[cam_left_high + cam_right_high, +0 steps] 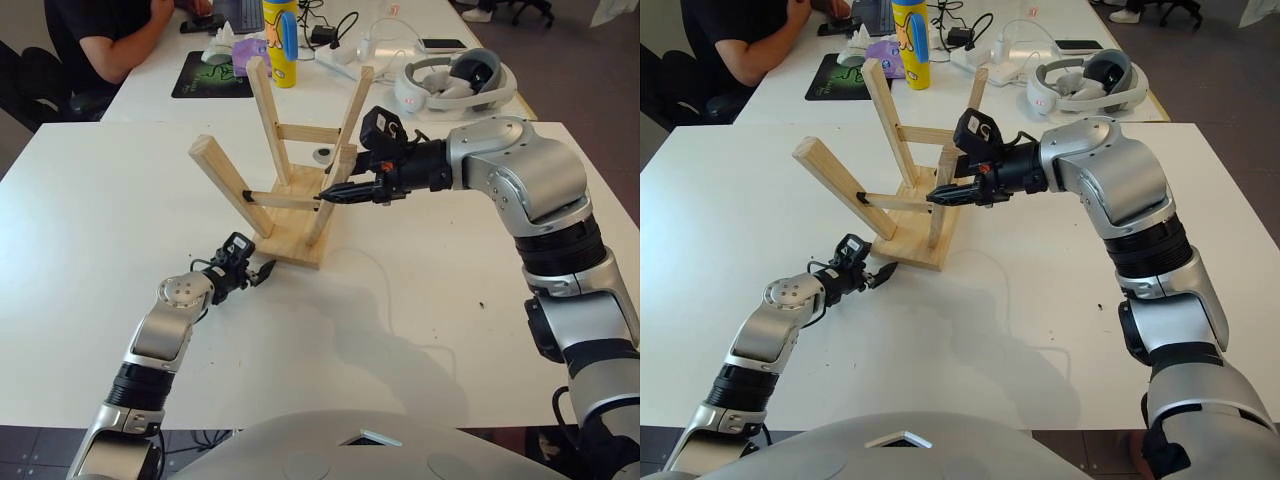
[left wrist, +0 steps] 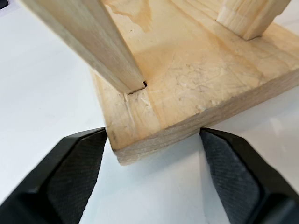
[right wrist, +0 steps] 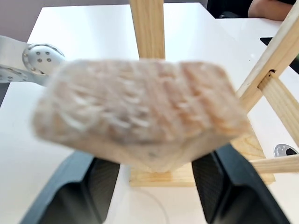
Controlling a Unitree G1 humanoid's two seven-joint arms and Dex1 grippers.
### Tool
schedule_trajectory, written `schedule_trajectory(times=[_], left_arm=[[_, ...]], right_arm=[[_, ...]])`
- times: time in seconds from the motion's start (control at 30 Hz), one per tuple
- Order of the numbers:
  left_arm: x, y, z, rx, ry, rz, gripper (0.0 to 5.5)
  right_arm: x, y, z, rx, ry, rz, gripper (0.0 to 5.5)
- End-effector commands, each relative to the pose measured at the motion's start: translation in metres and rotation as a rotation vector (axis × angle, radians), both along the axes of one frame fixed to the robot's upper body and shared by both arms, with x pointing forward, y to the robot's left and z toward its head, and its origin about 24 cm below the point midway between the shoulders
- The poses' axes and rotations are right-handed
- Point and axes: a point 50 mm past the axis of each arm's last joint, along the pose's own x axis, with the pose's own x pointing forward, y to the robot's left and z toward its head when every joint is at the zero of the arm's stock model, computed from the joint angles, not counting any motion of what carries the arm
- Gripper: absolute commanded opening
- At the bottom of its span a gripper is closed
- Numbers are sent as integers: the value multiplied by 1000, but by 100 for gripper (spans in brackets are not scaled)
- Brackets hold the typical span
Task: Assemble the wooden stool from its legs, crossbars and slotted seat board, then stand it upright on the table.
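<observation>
Risk: stool [image 1: 268, 110], inverted on its seat board [image 1: 295, 245] on the table [image 1: 100, 200], could topple or shed the leg [image 1: 347, 160] that the right gripper [image 1: 335, 193] is opening around if lifted unevenly, with the left gripper [image 1: 262, 270] gaping wide astride the board's corner.

A cluttered desk [image 1: 150, 108] stands behind the white table [image 1: 90, 250].

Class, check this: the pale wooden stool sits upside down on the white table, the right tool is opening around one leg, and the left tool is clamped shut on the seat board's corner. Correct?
The left tool is open: the left wrist view shows its fingers either side of the pale wooden seat board's corner, not gripping it. The rest holds.
</observation>
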Motion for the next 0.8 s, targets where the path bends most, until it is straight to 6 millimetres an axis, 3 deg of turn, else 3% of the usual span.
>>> schedule_trajectory(times=[0.03, 0.17, 0.5, 0.8], left_arm=[[0, -26, 5, -85, 5, -131, 361], [1, -26, 6, -78, 11, -150, 361], [2, -33, 8, -79, 21, -210, 361], [-2, -29, 9, -51, 36, -262, 361]], right_arm=[[-8, 3, -44, 47, 175, -48, 257], [-7, -3, -41, 100, 139, -103, 311], [-6, -53, -30, 307, 84, -338, 311], [-15, -72, -26, 469, 64, -451, 311]])
